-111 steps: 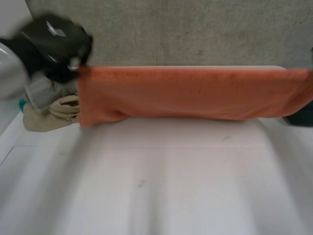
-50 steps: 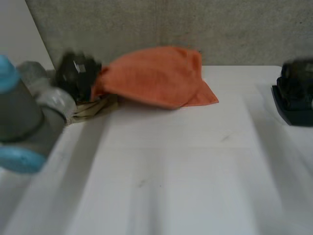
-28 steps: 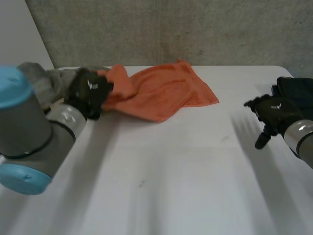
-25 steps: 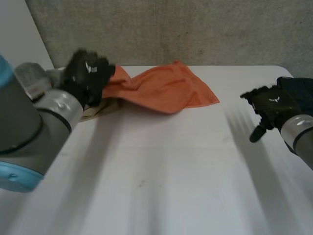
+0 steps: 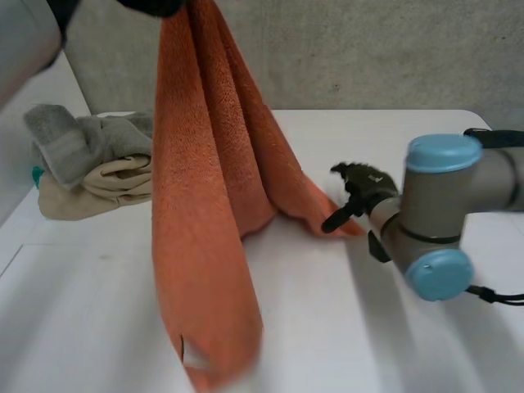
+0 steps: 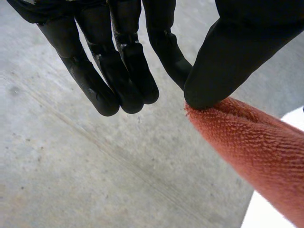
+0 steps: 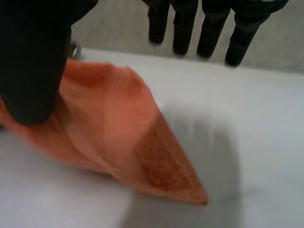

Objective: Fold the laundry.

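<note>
Left hand [image 5: 151, 5] has gone up high since half a second ago, when it was already raised in front of the laundry pile. The orange towel [image 5: 205, 205] has gone up with it. Back then the towel lay bunched at the far side of the table [image 5: 344, 327]. Now it hangs in a long drape, its lower end falling close to the head camera. One corner stays down on the table. Right hand [image 5: 360, 187] has come in from the table's right side, where it was well apart from the towel, to that resting corner.

Counts: 1 orange towel, 2 hands, 1 pile of 2 cloths, 1 table. The pile is unchanged: grey cloth [image 5: 82, 139] on top of beige cloth [image 5: 90, 192], at the far left of the table, just beside the hanging towel.

Left wrist view: the left hand [image 6: 128, 71] pinches the towel's [image 6: 256, 147] edge between thumb and a finger. The other fingers are straight and off the cloth.

Right wrist view: the right hand's [image 7: 33, 61] fingers [image 7: 206, 28] are straight and spread above the table, holding nothing. Its thumb is over the towel [image 7: 109, 123] near the corner; cannot tell if it touches.

Right arm [image 5: 434, 205] crosses the table's right side. A dark thing [image 5: 501, 136] sits behind it at the far right.
</note>
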Robot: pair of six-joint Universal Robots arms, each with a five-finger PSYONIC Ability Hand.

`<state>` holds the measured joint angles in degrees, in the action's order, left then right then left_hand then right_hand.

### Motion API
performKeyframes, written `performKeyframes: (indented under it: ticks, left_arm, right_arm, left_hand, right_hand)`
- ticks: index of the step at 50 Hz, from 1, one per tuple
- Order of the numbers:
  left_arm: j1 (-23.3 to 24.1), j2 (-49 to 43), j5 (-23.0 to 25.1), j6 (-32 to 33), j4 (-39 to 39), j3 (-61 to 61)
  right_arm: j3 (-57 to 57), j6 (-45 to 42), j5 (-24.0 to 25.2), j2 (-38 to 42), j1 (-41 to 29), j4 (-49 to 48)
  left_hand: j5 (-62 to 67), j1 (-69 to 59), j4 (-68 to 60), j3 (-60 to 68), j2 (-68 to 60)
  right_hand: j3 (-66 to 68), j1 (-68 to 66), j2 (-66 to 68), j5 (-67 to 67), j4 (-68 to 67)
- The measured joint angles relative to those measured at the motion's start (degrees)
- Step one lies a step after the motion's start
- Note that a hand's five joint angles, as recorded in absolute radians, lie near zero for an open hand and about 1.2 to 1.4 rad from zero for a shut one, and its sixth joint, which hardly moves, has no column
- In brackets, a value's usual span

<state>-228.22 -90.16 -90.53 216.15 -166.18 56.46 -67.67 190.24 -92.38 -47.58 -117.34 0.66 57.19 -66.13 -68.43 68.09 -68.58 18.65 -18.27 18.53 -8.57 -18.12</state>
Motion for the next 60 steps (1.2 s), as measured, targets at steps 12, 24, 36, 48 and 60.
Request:
performKeyframes:
  ticks: [12,24,36,48,60]
  left_arm:
    - [-0.91,0.34,-1.22,-0.22,0.7,-2.83]
    - [-1.65,0.34,-0.73,-1.9,1.97,-1.88]
    - [-6.61,-4.31,0.89,-11.44,4.25,14.22]
    - [-12.46,-21.6,14.14,-17.96,2.91,20.1]
    - [-12.57,-36.73,16.22,-17.62,4.97,12.33]
  right_arm:
    - [-3.15,0.81,0.68,-1.98,-0.09,3.82]
    - [-13.19,-8.36,12.61,-13.54,3.87,3.35]
    - [-15.24,-23.08,15.12,-16.09,5.93,5.99]
    - [-14.85,-29.14,20.38,-7.2,2.62,-0.81]
    - [-12.72,-30.93,20.46,-1.98,0.33,-8.71]
  left_hand:
    - [0.0,0.0,0.0,0.0,0.0]
    - [0.0,0.0,0.0,0.0,0.0]
    - [-48.06,45.48,48.85,-48.18,48.63]
    - [-48.61,45.62,49.27,-48.55,49.04]
    - [-42.21,40.54,43.55,-42.79,43.35]
  right_hand:
    - [20.81,-21.47,20.99,-20.85,-21.2]
    - [4.88,-5.1,4.83,-3.09,-4.61]
    - [8.19,-8.99,8.54,-8.37,-8.7]
    - [18.92,-18.94,18.43,-18.98,-19.24]
    - [26.67,-27.07,26.79,-26.23,-27.15]
